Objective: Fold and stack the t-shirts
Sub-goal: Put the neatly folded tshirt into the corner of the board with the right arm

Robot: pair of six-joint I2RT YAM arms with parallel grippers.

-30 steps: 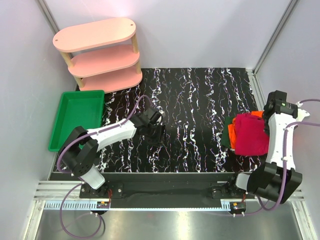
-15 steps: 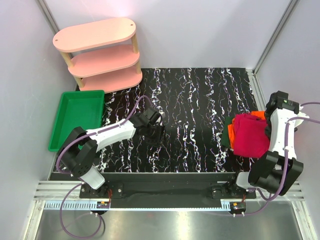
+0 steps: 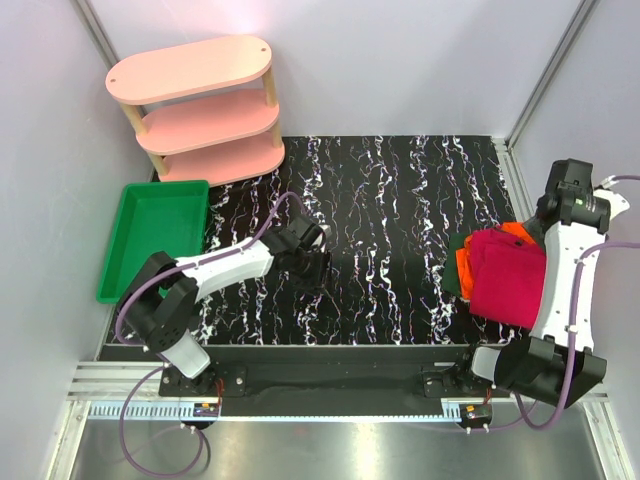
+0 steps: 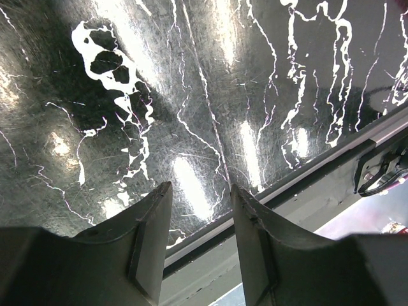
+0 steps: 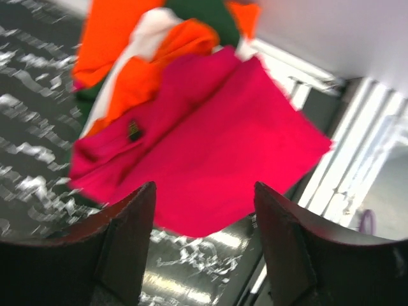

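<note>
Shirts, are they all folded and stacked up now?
Nearly, it seems. The red shirt lies on top of the orange shirt and green shirt in one pile. Both the left gripper and right gripper are open, holding nothing. Maybe only tidying the uneven edges is left.

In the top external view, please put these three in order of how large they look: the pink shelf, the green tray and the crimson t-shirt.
1. pink shelf: largest, though its top stands nearer the camera, which may enlarge it.
2. green tray: clearly smaller than the shelf.
3. crimson t-shirt: smallest, folded on the pile.
</note>
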